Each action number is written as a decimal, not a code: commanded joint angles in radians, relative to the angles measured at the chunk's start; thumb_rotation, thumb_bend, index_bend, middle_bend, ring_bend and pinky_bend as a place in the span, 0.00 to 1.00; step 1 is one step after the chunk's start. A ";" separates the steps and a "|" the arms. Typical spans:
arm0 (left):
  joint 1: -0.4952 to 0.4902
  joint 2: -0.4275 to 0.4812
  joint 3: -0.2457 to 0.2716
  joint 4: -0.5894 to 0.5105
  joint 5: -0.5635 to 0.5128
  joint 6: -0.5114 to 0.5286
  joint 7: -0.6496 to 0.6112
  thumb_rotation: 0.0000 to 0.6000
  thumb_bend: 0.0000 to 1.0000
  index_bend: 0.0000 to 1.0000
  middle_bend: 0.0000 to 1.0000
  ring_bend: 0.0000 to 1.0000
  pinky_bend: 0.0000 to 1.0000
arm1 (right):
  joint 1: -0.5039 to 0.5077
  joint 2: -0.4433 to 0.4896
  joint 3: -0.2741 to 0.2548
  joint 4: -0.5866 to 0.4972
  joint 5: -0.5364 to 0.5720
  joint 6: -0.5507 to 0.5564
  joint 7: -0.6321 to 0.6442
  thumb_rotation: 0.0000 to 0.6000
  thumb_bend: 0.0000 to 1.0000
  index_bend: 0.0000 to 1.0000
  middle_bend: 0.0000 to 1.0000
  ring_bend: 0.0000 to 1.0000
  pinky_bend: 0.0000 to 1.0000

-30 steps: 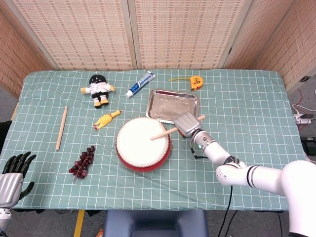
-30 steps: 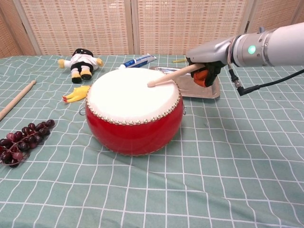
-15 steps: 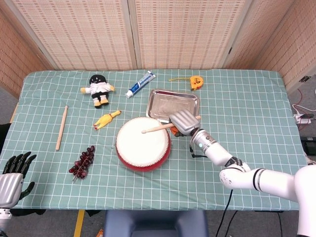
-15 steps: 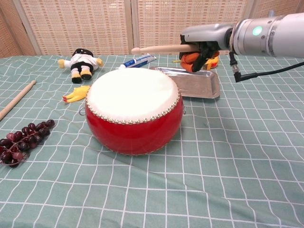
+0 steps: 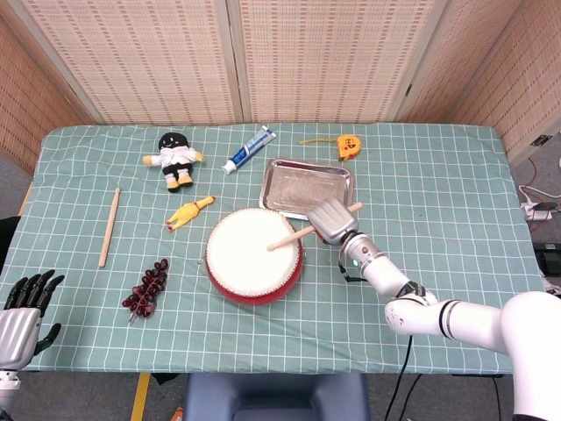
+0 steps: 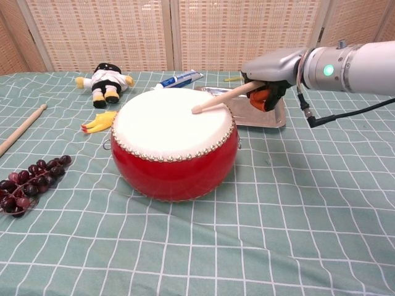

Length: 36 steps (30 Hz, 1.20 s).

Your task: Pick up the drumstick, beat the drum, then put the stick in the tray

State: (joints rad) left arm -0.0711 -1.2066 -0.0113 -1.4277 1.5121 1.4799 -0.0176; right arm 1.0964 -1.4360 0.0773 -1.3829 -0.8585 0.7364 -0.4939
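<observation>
A round drum [image 5: 254,255] with a red glossy shell, a smooth cream skin and a ring of studs around the rim is seen near the middle of the green checked tablecloth [image 5: 438,202]. Just behind it a shallow rectangular metal tray [image 5: 307,186] with a dull reflective bottom is placed. A light wooden drumstick [image 5: 294,236] (thin, round, straight) is grasped by the right hand [image 5: 331,219], fingers wrapped around its butt end; its tip is angled down onto the right part of the drum skin, seen touching or nearly touching in the chest view [image 6: 197,109]. The right hand [image 6: 264,79] is held over the gap between drum and tray, silver back upward, with the forearm stretched in from the right. The left hand [image 5: 24,311] (black fingers, silver back) is seen at the lower left over the table corner, fingers spread and nothing held. A second wooden stick [image 5: 109,226] is laid at the left, with dark grapes [image 5: 147,288], a rubber chicken [image 5: 189,213], a plush doll [image 5: 174,157], a toothpaste tube [image 5: 249,149] and an orange tape measure [image 5: 348,145] scattered about.
</observation>
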 commanded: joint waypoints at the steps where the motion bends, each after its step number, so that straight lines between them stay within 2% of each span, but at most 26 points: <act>1: 0.000 0.001 -0.001 0.000 -0.001 0.000 0.000 1.00 0.27 0.12 0.05 0.05 0.03 | -0.081 -0.004 0.118 -0.033 -0.112 0.052 0.371 1.00 0.77 1.00 1.00 1.00 1.00; 4: -0.001 0.002 0.000 -0.002 0.002 0.000 0.001 1.00 0.27 0.12 0.05 0.05 0.03 | -0.097 0.021 0.128 -0.032 -0.156 -0.003 0.471 1.00 0.77 1.00 1.00 1.00 1.00; 8: -0.001 0.002 0.000 -0.005 0.004 0.001 0.004 1.00 0.27 0.12 0.05 0.05 0.03 | -0.079 0.043 0.094 -0.014 -0.183 -0.066 0.428 1.00 0.77 1.00 1.00 1.00 1.00; 12: -0.001 0.003 0.000 -0.008 0.003 0.002 0.006 1.00 0.27 0.12 0.05 0.05 0.03 | -0.046 0.029 0.036 0.025 -0.203 -0.049 0.236 1.00 0.77 1.00 1.00 1.00 1.00; 17: -0.001 0.004 0.000 -0.008 0.002 0.000 0.006 1.00 0.27 0.12 0.05 0.05 0.03 | -0.013 -0.010 -0.015 0.048 -0.124 -0.015 -0.025 1.00 0.76 1.00 1.00 1.00 1.00; 20: -0.002 0.002 0.001 -0.007 0.001 -0.003 0.006 1.00 0.27 0.12 0.05 0.05 0.03 | 0.000 -0.028 -0.026 0.049 -0.055 0.017 -0.138 1.00 0.76 1.00 1.00 1.00 1.00; 22: -0.002 0.001 0.002 -0.006 0.000 -0.006 0.006 1.00 0.27 0.12 0.05 0.05 0.03 | -0.003 -0.037 -0.012 0.040 -0.029 0.045 -0.152 1.00 0.75 1.00 1.00 1.00 1.00; 25: -0.001 0.000 0.000 -0.003 -0.002 -0.006 0.004 1.00 0.27 0.12 0.05 0.05 0.03 | -0.032 -0.043 0.039 0.020 -0.047 0.084 -0.048 1.00 0.75 1.00 1.00 1.00 1.00; 27: -0.001 0.000 -0.001 -0.002 -0.003 -0.005 0.003 1.00 0.27 0.12 0.05 0.05 0.03 | -0.062 -0.047 0.082 0.009 -0.084 0.105 0.079 1.00 0.75 1.00 1.00 1.00 1.00; 30: -0.001 0.000 -0.001 -0.001 -0.003 -0.004 0.003 1.00 0.27 0.12 0.05 0.05 0.03 | -0.081 -0.048 0.104 0.006 -0.111 0.108 0.165 1.00 0.75 1.00 1.00 1.00 1.00; 33: -0.002 0.000 0.000 -0.002 0.000 -0.005 0.003 1.00 0.27 0.12 0.05 0.05 0.03 | -0.129 -0.037 0.159 -0.019 -0.133 0.090 0.386 1.00 0.75 1.00 1.00 1.00 1.00; 36: -0.003 0.001 0.000 -0.002 0.001 -0.004 0.004 1.00 0.27 0.12 0.05 0.05 0.03 | -0.142 -0.018 0.150 -0.004 -0.191 0.047 0.463 1.00 0.75 1.00 1.00 1.00 1.00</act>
State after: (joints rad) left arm -0.0737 -1.2058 -0.0114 -1.4299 1.5136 1.4761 -0.0140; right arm 1.0097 -1.4651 0.1757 -1.3769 -0.9787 0.8014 -0.2567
